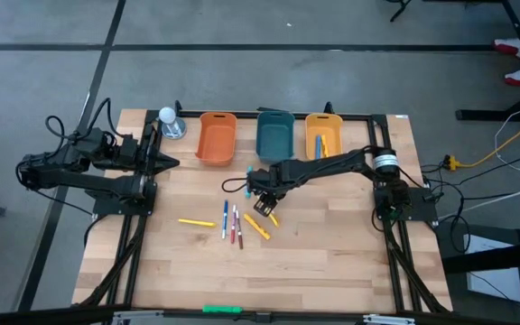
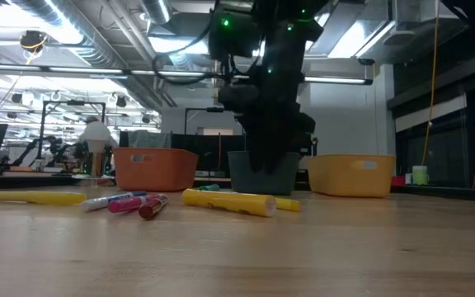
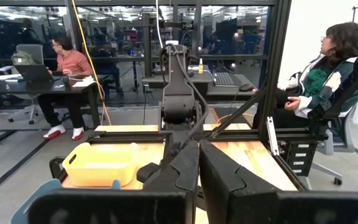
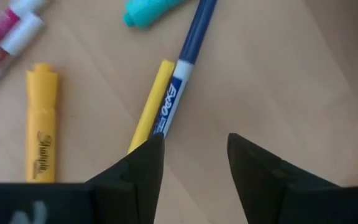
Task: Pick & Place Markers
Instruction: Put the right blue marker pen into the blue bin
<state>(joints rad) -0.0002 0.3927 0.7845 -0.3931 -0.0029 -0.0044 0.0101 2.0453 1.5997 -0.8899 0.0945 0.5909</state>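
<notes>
1. Wooden table [image 1: 332, 253], pale planks. Markers [image 1: 235, 224] loose mid-table, in front of the bins.
2. Right gripper [image 4: 194, 155] low over them, fingers apart, empty. Blue marker [image 4: 182, 74] and thin yellow marker [image 4: 151, 106] run just beside one fingertip.
3. Left gripper [image 3: 199, 180] parked at the table's left edge, fingers together.
4. Orange bin [image 1: 216, 137], teal bin [image 1: 274, 135], yellow bin [image 1: 324, 134] along the far edge.
5. Beyond: office with seated people.
</notes>
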